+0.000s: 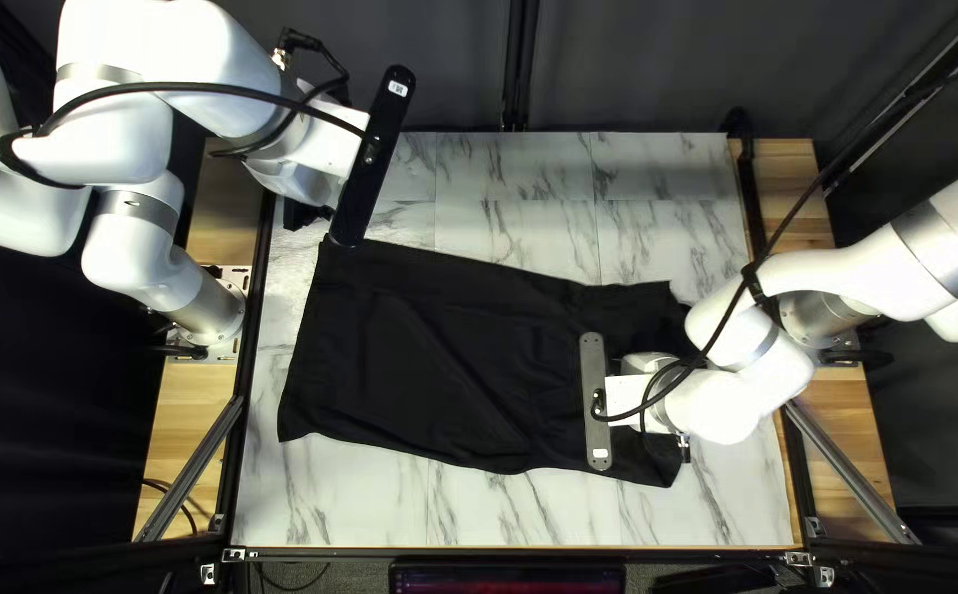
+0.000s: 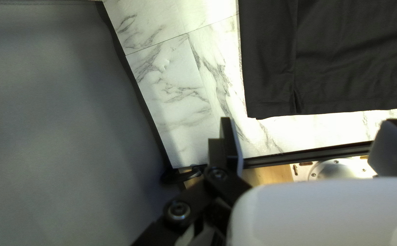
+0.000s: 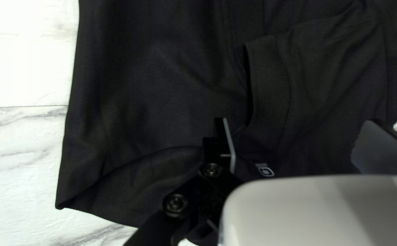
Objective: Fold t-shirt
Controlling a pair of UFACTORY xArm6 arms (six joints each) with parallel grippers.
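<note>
1. The right gripper [image 1: 595, 402] has its fingers spread wide and grips nothing; it is above the ribbed end of the black t-shirt [image 1: 424, 363], and whether it touches the cloth I cannot tell. The right arm [image 1: 875, 275] reaches inward from the table's right edge.
2. The t-shirt lies lengthwise across the table [image 1: 336, 495].
3. Farther off, the left gripper [image 1: 372, 160] also stands wide open, holding nothing, with the left arm [image 1: 182, 44] raised.
</note>
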